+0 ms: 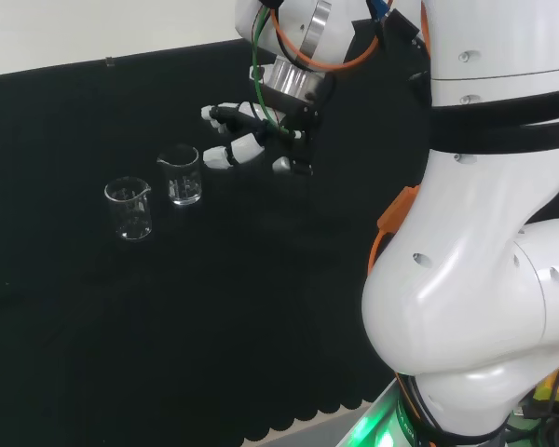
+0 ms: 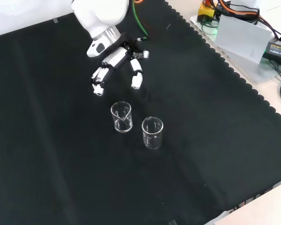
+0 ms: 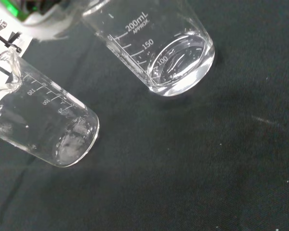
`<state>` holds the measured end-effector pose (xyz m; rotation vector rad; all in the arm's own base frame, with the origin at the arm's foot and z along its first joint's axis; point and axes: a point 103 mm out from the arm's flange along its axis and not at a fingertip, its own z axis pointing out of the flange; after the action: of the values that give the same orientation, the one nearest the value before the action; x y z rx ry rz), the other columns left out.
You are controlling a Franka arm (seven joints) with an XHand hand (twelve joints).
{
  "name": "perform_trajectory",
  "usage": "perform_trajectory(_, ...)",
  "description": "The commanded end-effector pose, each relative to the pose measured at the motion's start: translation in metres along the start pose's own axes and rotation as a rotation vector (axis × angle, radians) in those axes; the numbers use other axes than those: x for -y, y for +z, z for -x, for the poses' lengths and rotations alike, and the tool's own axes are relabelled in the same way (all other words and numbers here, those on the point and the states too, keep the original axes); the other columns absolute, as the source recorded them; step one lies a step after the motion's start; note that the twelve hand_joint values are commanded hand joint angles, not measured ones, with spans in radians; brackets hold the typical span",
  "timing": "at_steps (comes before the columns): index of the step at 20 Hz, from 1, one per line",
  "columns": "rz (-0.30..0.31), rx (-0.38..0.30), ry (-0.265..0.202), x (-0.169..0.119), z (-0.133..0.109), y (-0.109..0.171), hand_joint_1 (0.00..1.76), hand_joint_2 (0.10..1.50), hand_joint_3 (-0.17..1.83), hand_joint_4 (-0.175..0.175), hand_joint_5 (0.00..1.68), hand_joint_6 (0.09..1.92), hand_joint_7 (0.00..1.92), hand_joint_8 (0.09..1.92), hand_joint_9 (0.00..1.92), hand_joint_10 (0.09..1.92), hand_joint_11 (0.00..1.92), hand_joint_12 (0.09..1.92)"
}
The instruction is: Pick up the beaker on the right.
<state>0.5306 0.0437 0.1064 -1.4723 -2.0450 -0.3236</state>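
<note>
Head view: two clear glass beakers stand upright on the black cloth (image 1: 93, 307), side by side and a little apart. The right beaker (image 1: 183, 175) sits slightly farther back than the left beaker (image 1: 129, 209), and it holds a little clear liquid at the bottom; only the left one looks empty. The hand (image 1: 245, 142) hangs just to the right of the right beaker, its fingers (image 1: 225, 156) stretched out and relaxed toward the glass, spread fairly wide, holding nothing. The nearest fingertip is close beside the beaker's rim, and I cannot tell from here whether it touches. The arm (image 1: 484, 233) rises large and white on the right.

In the front view the hand (image 2: 113, 58) comes in from the top, fingers (image 2: 99, 76) pointing down the picture with the thumb (image 2: 136, 74) set apart from them. There is a clear gap of cloth (image 2: 61, 164) between the fingertips and the beaker closest to them (image 2: 121, 116). The other beaker (image 2: 152, 132) stands just to its right and a bit nearer the camera.

In the wrist view both beakers appear close and large, printed scales on their walls, bases resting on the cloth (image 3: 192, 168): one (image 3: 171, 45) beside the other (image 3: 43, 127), not touching.
</note>
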Motion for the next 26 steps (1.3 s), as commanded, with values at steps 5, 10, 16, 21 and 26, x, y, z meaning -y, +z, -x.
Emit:
perform_trajectory(5,0.018,-0.05,-0.012,-0.011,0.006,0.011,0.77,0.52,0.64,-0.054,0.23,0.09,0.2,0.57,0.31,0.62,0.0,1.12)
perform_trajectory(10,0.012,-0.069,-0.019,-0.018,0.006,0.022,0.77,0.52,0.64,-0.053,0.24,0.09,0.2,0.57,0.31,0.62,0.0,1.13)
perform_trajectory(16,0.017,-0.08,-0.035,-0.023,0.004,0.032,0.77,0.51,0.65,-0.053,0.23,0.09,0.2,0.56,0.31,0.62,0.0,1.13)
perform_trajectory(21,0.015,-0.113,-0.049,-0.031,-0.001,0.041,0.76,0.51,0.65,-0.053,0.23,0.09,0.2,0.56,0.31,0.62,0.0,1.13)
perform_trajectory(26,0.013,-0.12,-0.065,-0.036,-0.004,0.047,0.76,0.51,0.65,-0.053,0.23,0.09,0.2,0.56,0.31,0.61,0.0,1.13)
